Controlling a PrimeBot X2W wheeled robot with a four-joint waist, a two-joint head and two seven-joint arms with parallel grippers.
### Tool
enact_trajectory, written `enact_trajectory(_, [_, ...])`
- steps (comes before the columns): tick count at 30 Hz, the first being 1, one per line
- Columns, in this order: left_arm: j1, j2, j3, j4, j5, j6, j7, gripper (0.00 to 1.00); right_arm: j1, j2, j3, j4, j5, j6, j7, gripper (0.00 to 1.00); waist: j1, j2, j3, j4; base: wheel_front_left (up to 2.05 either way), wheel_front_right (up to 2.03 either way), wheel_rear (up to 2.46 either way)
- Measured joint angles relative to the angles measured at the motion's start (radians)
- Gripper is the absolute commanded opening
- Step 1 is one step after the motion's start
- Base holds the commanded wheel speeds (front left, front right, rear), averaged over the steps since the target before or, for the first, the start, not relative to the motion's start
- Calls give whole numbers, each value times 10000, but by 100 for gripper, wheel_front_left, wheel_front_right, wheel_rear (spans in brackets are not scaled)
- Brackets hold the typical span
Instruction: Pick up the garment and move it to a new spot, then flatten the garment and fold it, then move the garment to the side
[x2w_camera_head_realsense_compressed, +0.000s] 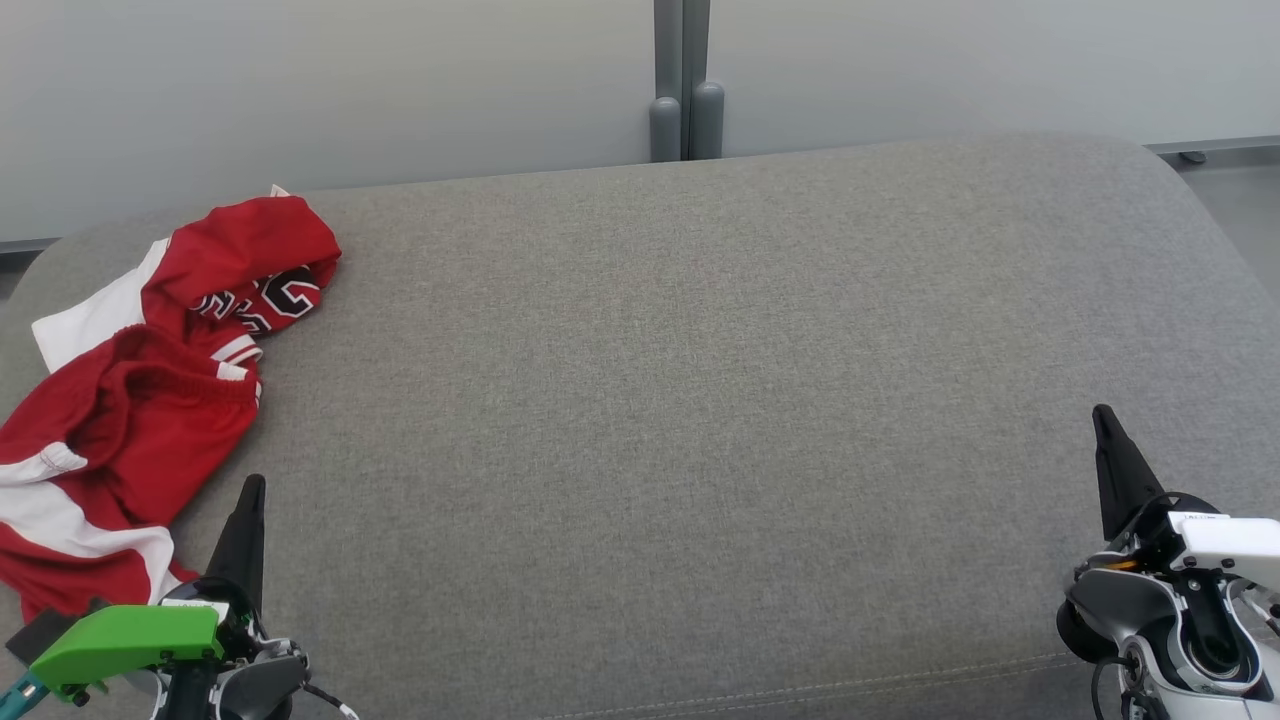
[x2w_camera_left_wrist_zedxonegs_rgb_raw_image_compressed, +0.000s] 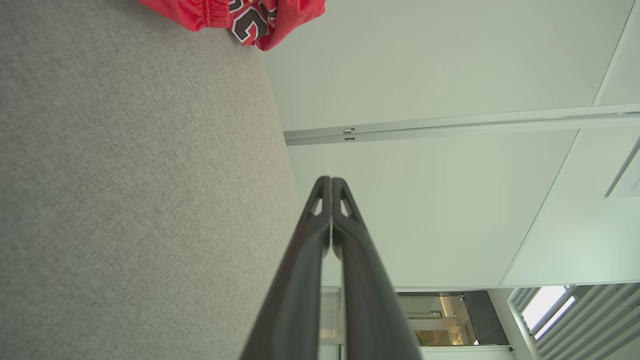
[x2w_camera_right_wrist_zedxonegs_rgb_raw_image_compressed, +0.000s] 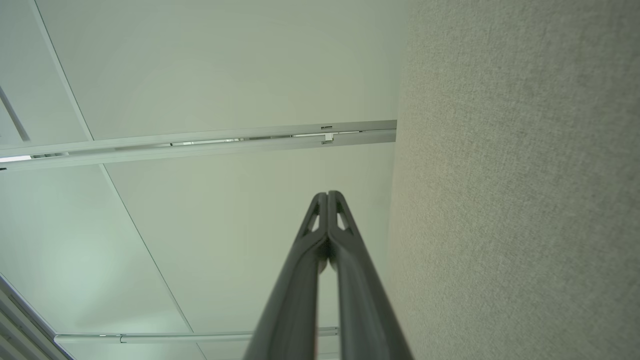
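Right now the red garment (x2w_camera_head_realsense_compressed: 150, 400) lies bunched at nine o'clock on the grey cushion (x2w_camera_head_realsense_compressed: 700, 400), and with the left gripper (x2w_camera_head_realsense_compressed: 252, 487) and right gripper (x2w_camera_head_realsense_compressed: 1101, 414) both pinched tight on nothing, a grab might just shove it off the edge.

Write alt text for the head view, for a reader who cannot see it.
A crumpled red and white garment lies at the left of a grey surface. The left pincer and right pincer, both shut, sit at the bottom corners.
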Motion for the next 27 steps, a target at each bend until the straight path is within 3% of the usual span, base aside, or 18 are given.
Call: enact_trajectory(27, [0,-8,0,0,0,0,0,0,0,2,-2,0,-12,0,0,0,0,0,0,0,0,0,0])
